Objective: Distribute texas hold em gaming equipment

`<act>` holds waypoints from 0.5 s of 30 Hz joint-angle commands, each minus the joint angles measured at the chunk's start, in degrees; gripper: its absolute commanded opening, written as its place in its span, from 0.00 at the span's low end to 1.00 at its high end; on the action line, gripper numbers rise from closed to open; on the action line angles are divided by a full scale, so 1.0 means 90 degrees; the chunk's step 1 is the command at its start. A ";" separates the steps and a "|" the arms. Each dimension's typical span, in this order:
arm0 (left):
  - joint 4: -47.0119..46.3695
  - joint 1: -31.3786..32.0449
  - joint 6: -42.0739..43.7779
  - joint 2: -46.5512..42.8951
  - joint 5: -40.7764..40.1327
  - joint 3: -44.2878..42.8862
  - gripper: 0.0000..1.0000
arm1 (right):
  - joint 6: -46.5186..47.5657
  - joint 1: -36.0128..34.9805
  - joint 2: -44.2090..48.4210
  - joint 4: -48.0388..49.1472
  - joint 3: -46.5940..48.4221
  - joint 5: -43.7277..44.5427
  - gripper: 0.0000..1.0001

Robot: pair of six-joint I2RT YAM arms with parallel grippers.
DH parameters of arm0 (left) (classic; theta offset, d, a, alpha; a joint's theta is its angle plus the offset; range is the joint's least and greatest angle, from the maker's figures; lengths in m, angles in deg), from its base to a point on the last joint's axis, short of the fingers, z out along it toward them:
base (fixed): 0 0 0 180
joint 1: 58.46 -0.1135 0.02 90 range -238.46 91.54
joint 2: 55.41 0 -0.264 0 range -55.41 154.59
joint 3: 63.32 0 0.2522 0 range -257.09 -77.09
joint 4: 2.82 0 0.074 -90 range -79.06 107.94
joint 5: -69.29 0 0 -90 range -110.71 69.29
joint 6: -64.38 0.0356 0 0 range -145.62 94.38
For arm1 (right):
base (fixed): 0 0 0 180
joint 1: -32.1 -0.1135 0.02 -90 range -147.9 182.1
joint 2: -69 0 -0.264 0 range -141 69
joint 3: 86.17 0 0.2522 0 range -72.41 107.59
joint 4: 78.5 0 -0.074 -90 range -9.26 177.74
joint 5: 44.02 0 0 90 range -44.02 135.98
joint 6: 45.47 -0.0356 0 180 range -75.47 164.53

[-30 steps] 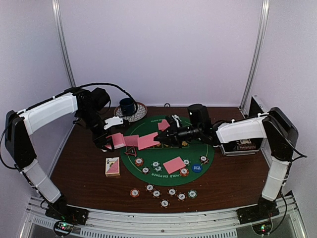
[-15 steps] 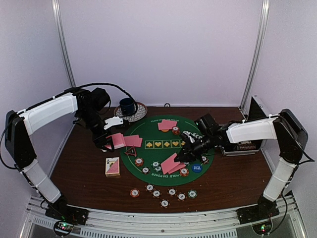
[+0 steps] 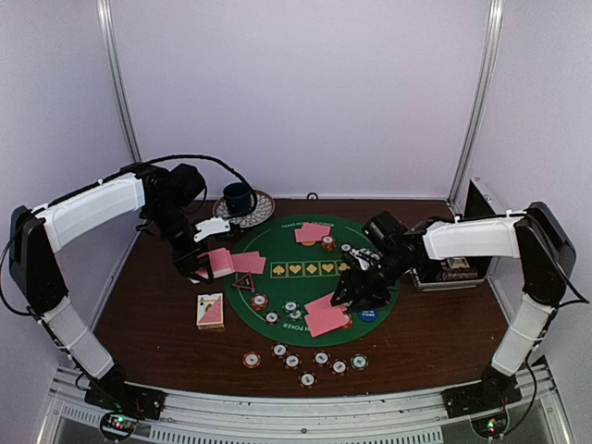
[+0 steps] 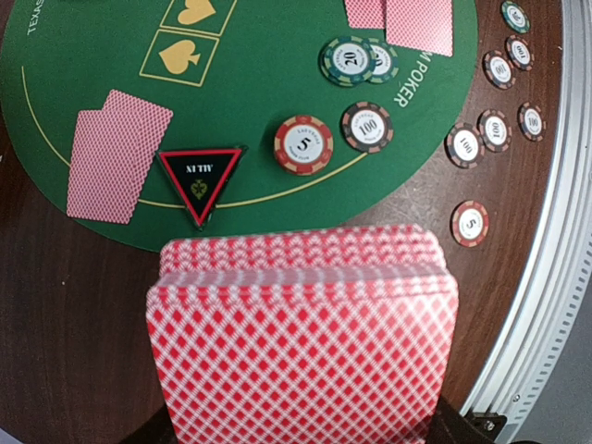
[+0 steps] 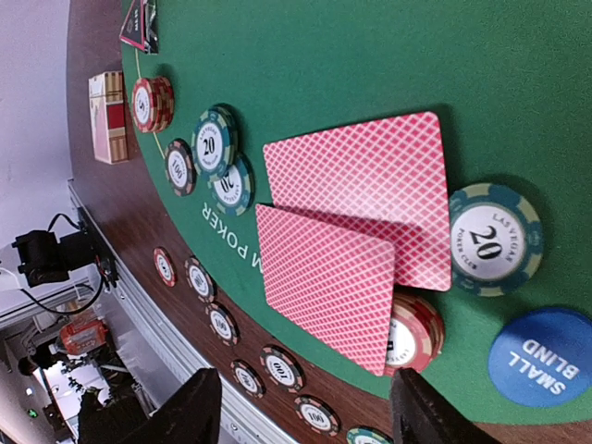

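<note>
My left gripper (image 3: 197,266) is shut on a deck of pink-backed playing cards (image 4: 301,342) held over the mat's left edge; the deck hides its fingers. Beyond the deck lie the red-edged black triangle marker (image 4: 201,180) and a red chip (image 4: 302,144). My right gripper (image 5: 305,407) stands open just above the green mat (image 3: 305,254) at its near right. Two overlapping face-down cards (image 5: 356,231) lie in front of its fingertips. The lower card rests partly on a red chip (image 5: 412,338). A green chip (image 5: 495,239) and a blue disc (image 5: 541,356) sit beside them.
A card box (image 3: 211,311) lies left of the mat, and a row of chips (image 3: 305,361) lies on the wood in front. More card pairs lie at the mat's far side (image 3: 313,233) and left (image 3: 248,263). A blue cup (image 3: 239,198) stands at the back, a black case (image 3: 453,268) at the right.
My right gripper carried a card from the mat's middle to its near right, laid it over the card there and opened. The left arm with the deck has not moved.
</note>
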 commanded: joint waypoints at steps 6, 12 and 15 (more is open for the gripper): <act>-0.0004 -0.0021 0.0022 -0.0256 0.0247 -0.0159 0.00 | 0.0416 -0.0104 0.0831 -0.0847 0.0991 0.0916 0.81; -0.0021 -0.0020 -0.0036 -0.0194 0.0316 -0.0219 0.00 | -0.1149 -0.0638 0.0347 0.1259 0.1213 0.0054 0.84; -0.0021 -0.0019 -0.0083 -0.0155 0.0391 -0.0238 0.00 | -0.1848 -0.0903 -0.0076 0.2365 0.1477 -0.0195 0.84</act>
